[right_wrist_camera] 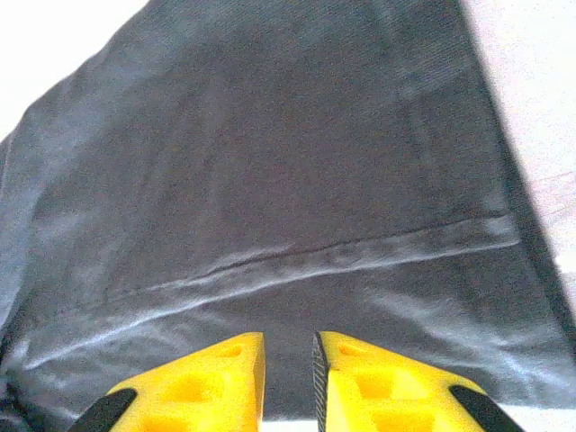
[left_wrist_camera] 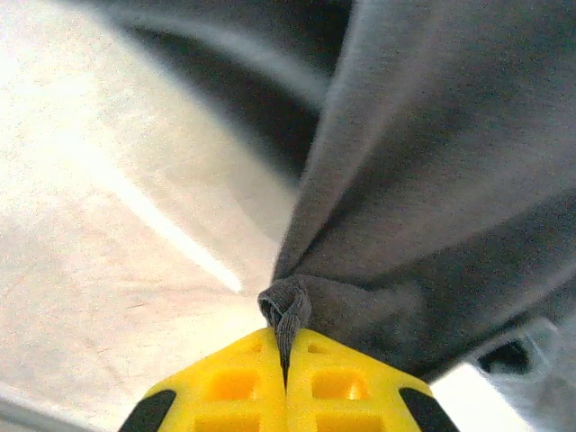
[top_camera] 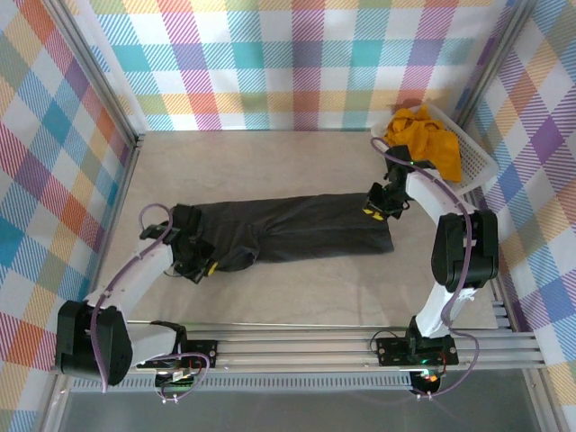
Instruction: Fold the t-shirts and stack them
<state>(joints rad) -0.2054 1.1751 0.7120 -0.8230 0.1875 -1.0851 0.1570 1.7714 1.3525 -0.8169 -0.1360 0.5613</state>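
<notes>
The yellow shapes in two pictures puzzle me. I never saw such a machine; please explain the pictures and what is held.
These are two robot arms on a table. The wide picture looks down from above and behind them; the other two come from wrist cameras, so the yellow shapes are each arm's own fingers. A black t-shirt lies stretched on the table; a yellow t-shirt sits in a white basket. The left gripper is shut on a pinch of the black t-shirt. The right gripper is over it, jaws slightly apart, holding nothing.
</notes>
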